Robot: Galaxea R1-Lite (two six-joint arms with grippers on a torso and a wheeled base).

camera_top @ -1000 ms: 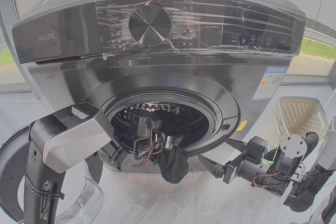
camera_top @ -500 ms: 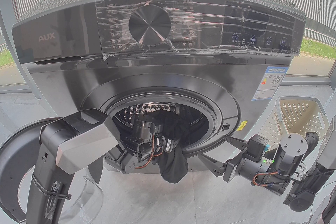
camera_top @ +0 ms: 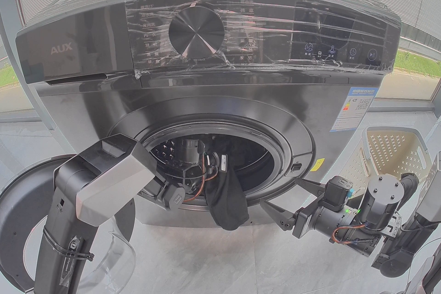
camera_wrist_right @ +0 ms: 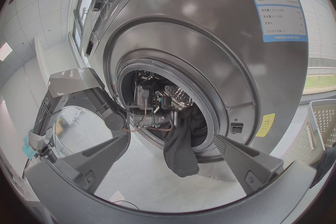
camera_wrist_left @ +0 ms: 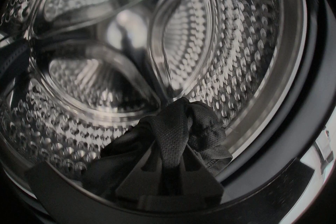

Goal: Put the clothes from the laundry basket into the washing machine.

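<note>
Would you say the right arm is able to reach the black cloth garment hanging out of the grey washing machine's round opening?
Probably yes. The right gripper, jaws open, faces the black cloth garment from beside the opening, with nothing between them.

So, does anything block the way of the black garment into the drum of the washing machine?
Nothing visible does. The door stands open at the left and the drum looks empty. The left end effector holds the black garment at the opening; its lower part hangs outside over the front rim.
</note>
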